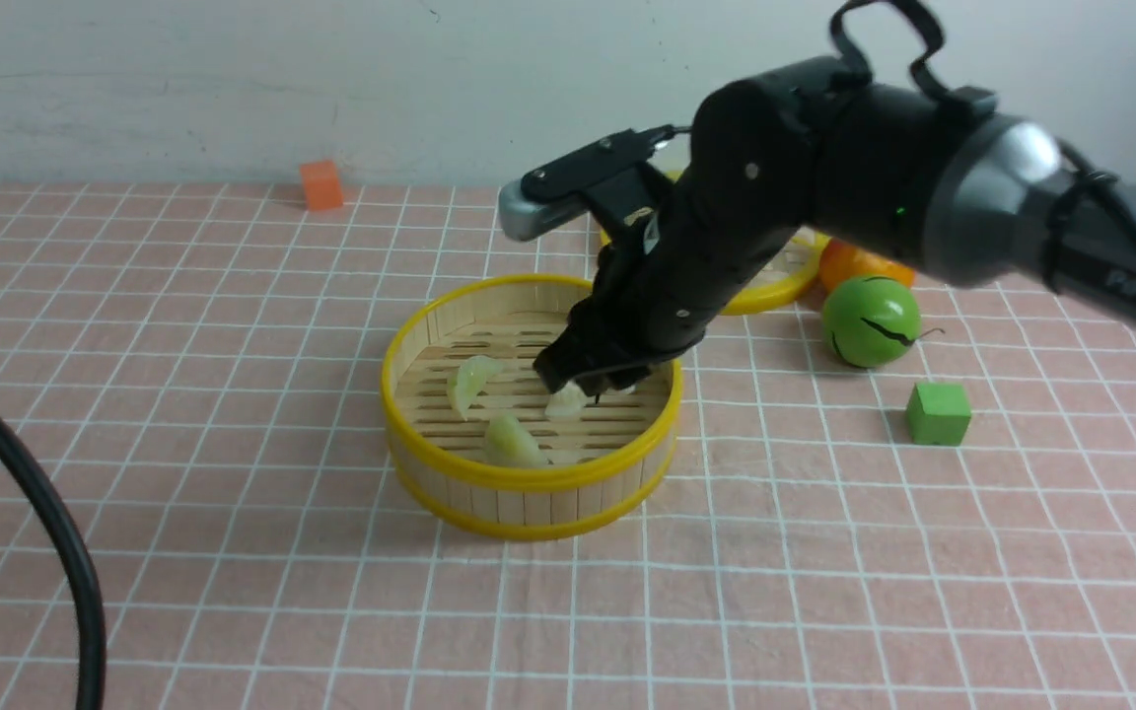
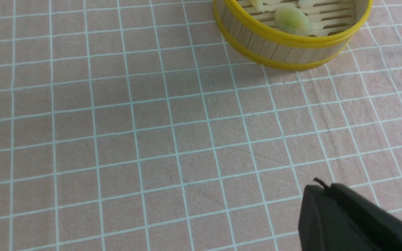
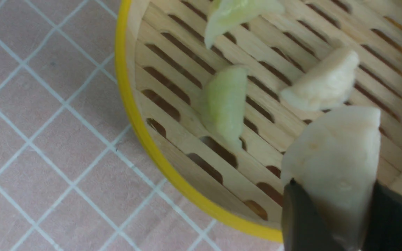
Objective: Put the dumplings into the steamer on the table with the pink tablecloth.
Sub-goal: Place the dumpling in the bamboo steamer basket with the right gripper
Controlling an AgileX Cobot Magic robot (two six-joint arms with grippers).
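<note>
Black and thick, a curved cable (image 1: pixel 70 552) arches over the counter's (image 1: pixel 233 611) near left corner, above the pink tablecloth (image 1: pixel 183 414) with its white grid. We see our left gripper (image 2: pixel 321 190) closed, over the cloth. An orange block (image 1: pixel 321 185) sits by the far edge, left of centre. Next comes the round bamboo steamer (image 1: pixel 529 478) with yellow rims, around mid-counter; on its slats lie two pale green dumplings (image 1: pixel 512 444) and a whitish dumpling (image 1: pixel 566 401). Our right gripper (image 1: pixel 600 383) holds another whitish dumpling (image 3: pixel 333 157) over the slats, inside the rim. Behind our right arm (image 1: pixel 755 168), a yellow-rimmed woven disc (image 1: pixel 775 294) is partly hidden. Towards the right edge are an orange fruit (image 1: pixel 869 264), a round green fruit (image 1: pixel 872 320) and, nearer us, a green cube (image 1: pixel 939 413).
</note>
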